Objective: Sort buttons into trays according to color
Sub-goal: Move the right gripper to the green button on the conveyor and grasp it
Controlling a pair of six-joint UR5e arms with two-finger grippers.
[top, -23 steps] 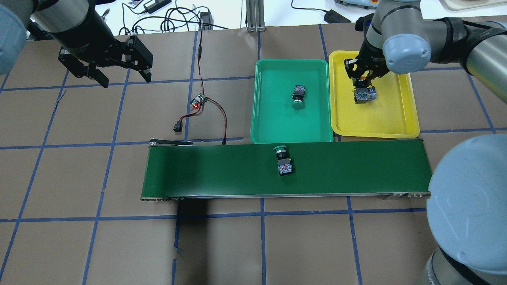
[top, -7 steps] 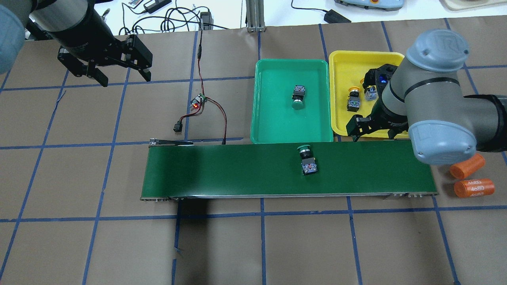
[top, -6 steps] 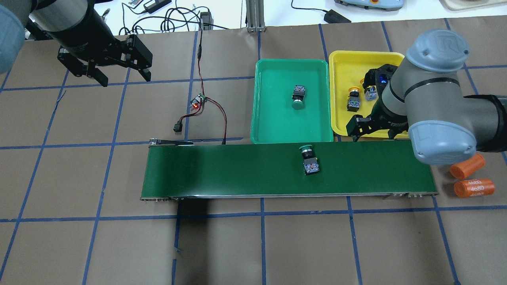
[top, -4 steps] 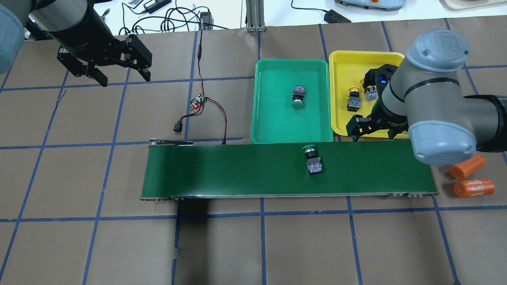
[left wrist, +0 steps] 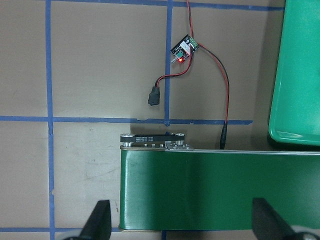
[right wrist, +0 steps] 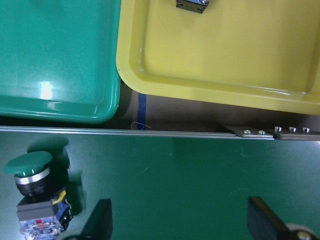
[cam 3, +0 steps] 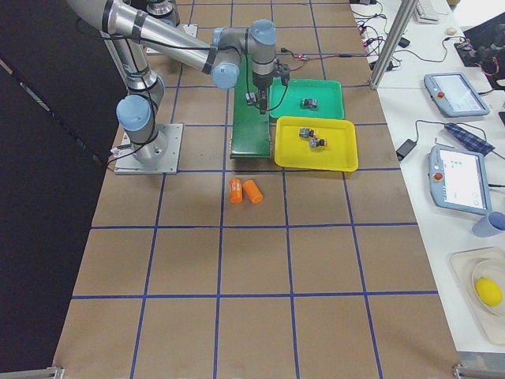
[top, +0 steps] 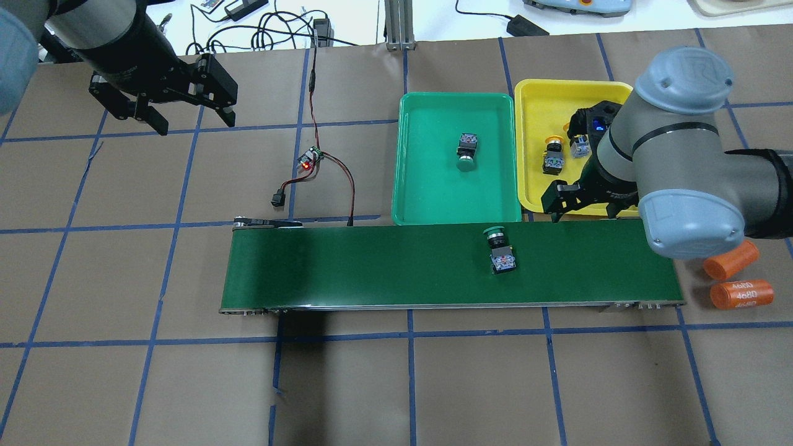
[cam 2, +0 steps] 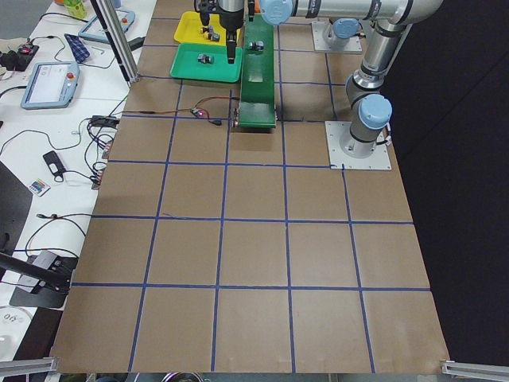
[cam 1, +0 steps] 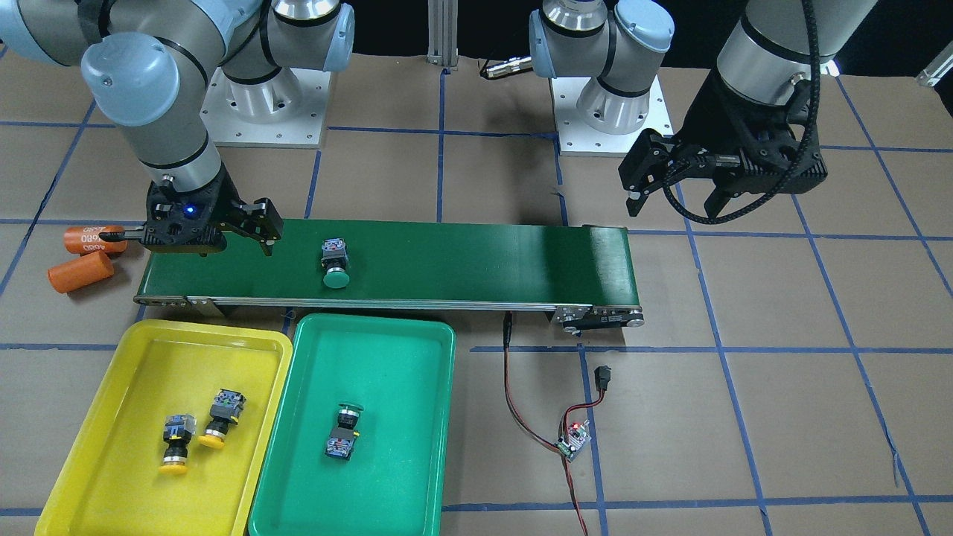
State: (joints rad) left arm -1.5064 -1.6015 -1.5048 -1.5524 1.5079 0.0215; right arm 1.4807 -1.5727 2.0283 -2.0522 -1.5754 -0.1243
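1. Tabletop [top: 396, 384]: covered in brown paper with a blue tape grid.
2. Belt [top: 372, 266]: dark green, lying across the middle of the overhead view.
3. Green tray [top: 427, 192] and yellow tray [top: 539, 99]: side by side just above the belt's right half in the overhead view, with the green one on the left.
4. Right pincer [right wrist: 180, 220]: spread wide and empty. It hangs over the belt's right part, by the yellow tray's lower edge.
5. Left pincer [top: 196, 122]: spread wide and empty. It is at the upper left of the overhead view, over bare tabletop, well apart from belt and trays.
6. Orange cylinders [top: 731, 260] [top: 741, 294]: two, lying on the tabletop past the belt's right end. One is printed "4680".
7. Green button A [top: 499, 251]: on its side on the belt, right of centre, cap toward the green tray. In the right wrist view it sits at lower left, outside the pincer's left finger [right wrist: 102, 217].
8. Green button B [top: 466, 150]: on its side near the middle of the green tray, cap toward the belt.
9. Yellow buttons [cam 1: 176, 443] [cam 1: 220, 418]: two, on their sides, just beside each other near the middle of the yellow tray.
10. Circuit board [top: 310, 159]: red light lit, red and black wires attached. It lies on the tabletop left of the green tray.
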